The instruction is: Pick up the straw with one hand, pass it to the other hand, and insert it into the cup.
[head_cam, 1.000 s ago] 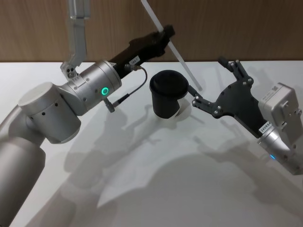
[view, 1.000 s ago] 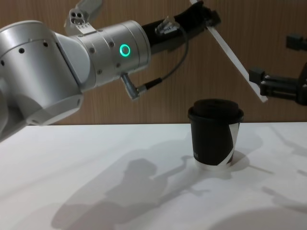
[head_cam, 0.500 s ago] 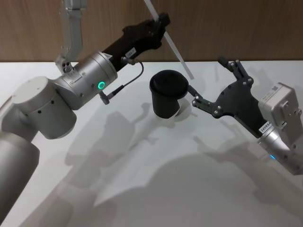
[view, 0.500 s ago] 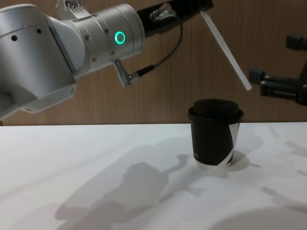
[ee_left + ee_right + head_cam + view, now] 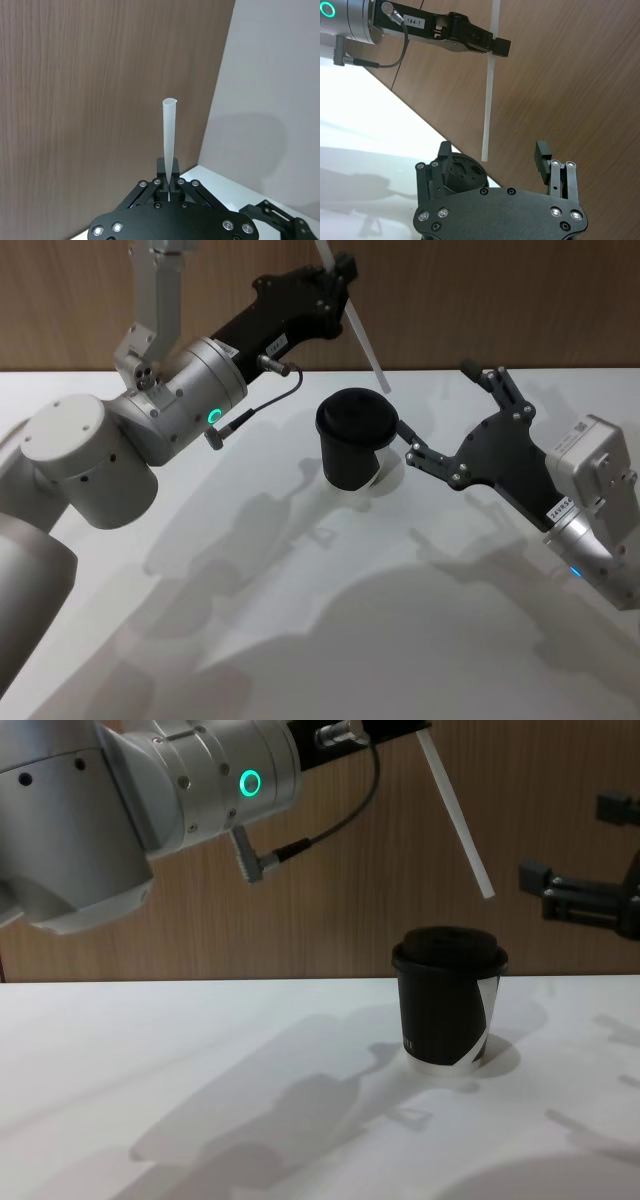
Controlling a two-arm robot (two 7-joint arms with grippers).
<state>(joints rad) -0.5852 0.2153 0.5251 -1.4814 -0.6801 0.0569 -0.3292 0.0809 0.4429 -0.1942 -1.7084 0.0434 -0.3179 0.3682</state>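
Biggest first: white table [image 5: 300,660], nothing on it but the cup. My silver-grey left arm with the green ring [image 5: 180,405] reaches up over the table's far edge. The long black left gripper [image 5: 343,280] has its jaws clamped on the straw. The blocky black right gripper [image 5: 437,400] hangs toward the table's right edge, jaws spread wide and empty, one fingertip close beside the cup's lid; I can't tell if it touches.

The black paper coffee cup with a domed lid and white patch [image 5: 450,1010] stands upright near the middle of the far edge. The long thin white plastic straw [image 5: 455,820] is in the air, gripped high up and tilted. Its free lower end sits above the right part of the lid with a clear gap.

I read the hand-over as done and insertion as the step now. How I'd do it:
- Bring the straw nearer vertical first; at this slant the tip would probably skid off the dome.
- Centre the tip over the lid opening. The right wrist view shows the straw [image 5: 488,100] against the lid, so I'd use it for alignment.
- Descend slowly; the cup looks light and a side push could tip it.
- Keep the grip tight, since a thin tube can slip or bow.
- Hold the right gripper off the cup.
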